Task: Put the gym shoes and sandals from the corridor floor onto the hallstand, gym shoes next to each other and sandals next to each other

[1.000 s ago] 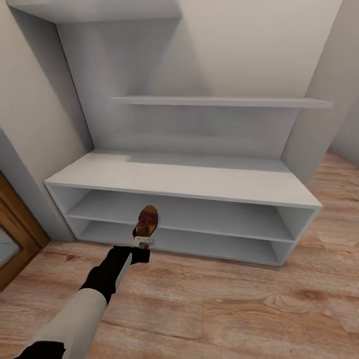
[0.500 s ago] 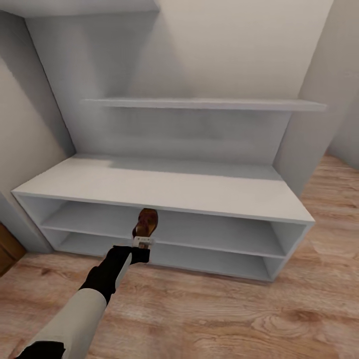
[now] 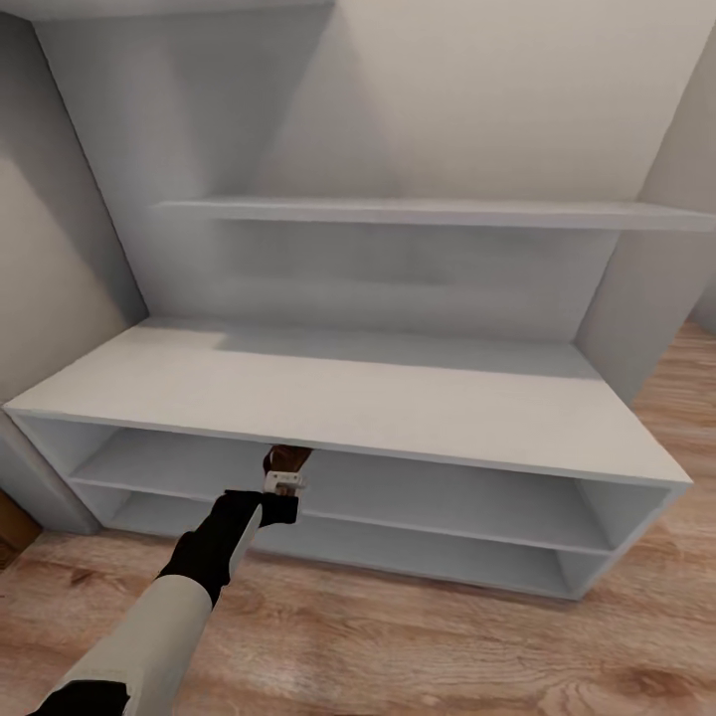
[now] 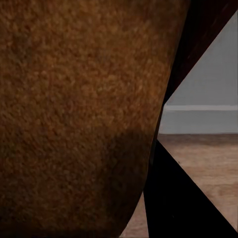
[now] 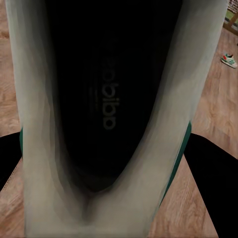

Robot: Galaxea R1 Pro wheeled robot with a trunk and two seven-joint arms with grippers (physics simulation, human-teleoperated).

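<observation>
The hallstand (image 3: 348, 398) is a long low grey bench with two open shelf levels, right in front of me. My left gripper (image 3: 287, 471) is shut on a dark brown sandal (image 3: 290, 458), held at the mouth of the upper shelf level. The front edge of the flat top hides the sandal's far end. In the left wrist view its tan footbed (image 4: 79, 114) sits close to the lens. In the right wrist view a gym shoe's pale upper and black insole are held between dark fingers (image 5: 210, 168). A second gym shoe (image 5: 228, 60) lies far off on the corridor floor (image 5: 208, 99).
Grey wall shelves (image 3: 418, 212) step up above the bench top. Walls close in at the left and the right of the unit. Wood plank floor (image 3: 398, 636) runs between me and the rack. A brown door frame corner (image 3: 12, 532) shows at the far left.
The whole view has shifted closer to the rack, so the camera moved. The held sandal now reaches under the front edge of the top, where before it hung in front of the shelves.
</observation>
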